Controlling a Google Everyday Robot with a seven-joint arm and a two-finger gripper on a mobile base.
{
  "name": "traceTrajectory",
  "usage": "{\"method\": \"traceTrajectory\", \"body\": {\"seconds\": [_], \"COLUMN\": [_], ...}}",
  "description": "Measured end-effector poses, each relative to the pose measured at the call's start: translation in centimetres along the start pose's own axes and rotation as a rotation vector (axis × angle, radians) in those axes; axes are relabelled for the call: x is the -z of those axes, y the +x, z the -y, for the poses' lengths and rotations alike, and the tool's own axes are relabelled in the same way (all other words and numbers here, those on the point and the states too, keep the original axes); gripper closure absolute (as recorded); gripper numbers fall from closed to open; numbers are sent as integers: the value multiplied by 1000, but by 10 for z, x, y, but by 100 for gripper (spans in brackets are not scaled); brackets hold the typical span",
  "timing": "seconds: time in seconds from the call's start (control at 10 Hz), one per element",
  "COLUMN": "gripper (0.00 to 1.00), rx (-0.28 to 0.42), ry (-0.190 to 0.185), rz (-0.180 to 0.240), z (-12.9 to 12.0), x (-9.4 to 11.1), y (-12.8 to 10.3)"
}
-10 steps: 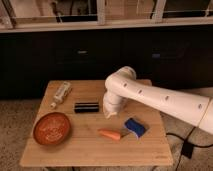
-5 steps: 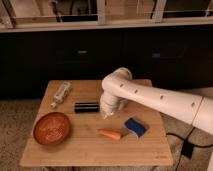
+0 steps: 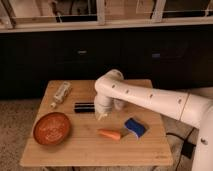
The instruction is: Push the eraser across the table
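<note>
Where the eraser [image 3: 84, 106] ends, the hand [image 3: 102, 115] hangs just beside.

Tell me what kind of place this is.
Probably a kitchen-style test room: dark cabinets run behind a wooden table holding a carrot, a blue sponge and a red bowl. The gripper hangs just beside the eraser, near the table's middle.

Found the claw [image 3: 102, 115] low over the wooden surface [image 3: 100, 152], just beside one end of the black eraser [image 3: 84, 106]. Noted a red bowl [image 3: 52, 128] near the front corner, a carrot [image 3: 110, 134] and a blue sponge [image 3: 135, 126] close together, and a clear bottle [image 3: 61, 93] lying farther back.
</note>
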Motion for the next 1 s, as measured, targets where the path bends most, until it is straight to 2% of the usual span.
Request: {"method": "traceTrajectory", "body": {"seconds": [0.3,1.0], "gripper": [79,79], "rx": [14,51], "ry": [-11,-11], "rz": [5,16], "z": [9,29], "x": [-7,-14], "y": [-3,-4]}}
